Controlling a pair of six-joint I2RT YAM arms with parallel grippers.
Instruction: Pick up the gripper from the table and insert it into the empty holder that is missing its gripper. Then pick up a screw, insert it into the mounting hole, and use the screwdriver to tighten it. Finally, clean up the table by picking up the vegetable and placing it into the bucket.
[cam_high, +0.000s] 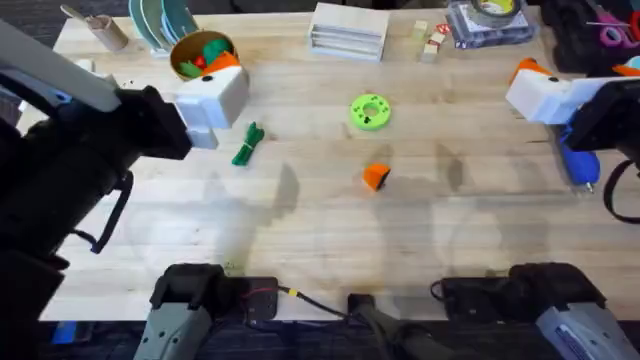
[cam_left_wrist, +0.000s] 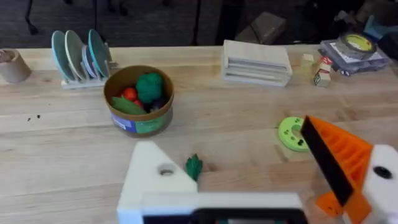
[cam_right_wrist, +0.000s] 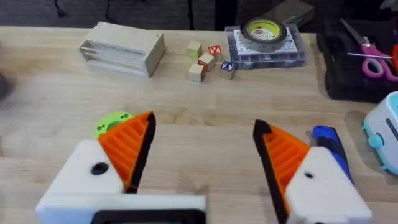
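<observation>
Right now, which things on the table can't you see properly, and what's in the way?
1. Vegetable, left wrist view: mostly hidden behind the bare white holder of the left tool.
2. Screwdriver, right wrist view: much of it hidden behind the white holder of the right tool.
3. Green ring, left wrist view: half covered by the left tool's orange finger.

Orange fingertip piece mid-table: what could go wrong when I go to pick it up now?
1. The orange fingertip piece is a small loose wedge; closing on its sloped faces may squirt it towards the green ring.
2. The left end effector has one bare holder, so it would probably grip poorly; the open right end effector, with both pads, looks safer.
3. The vegetable lies near the left end effector and could be swept aside.
</observation>
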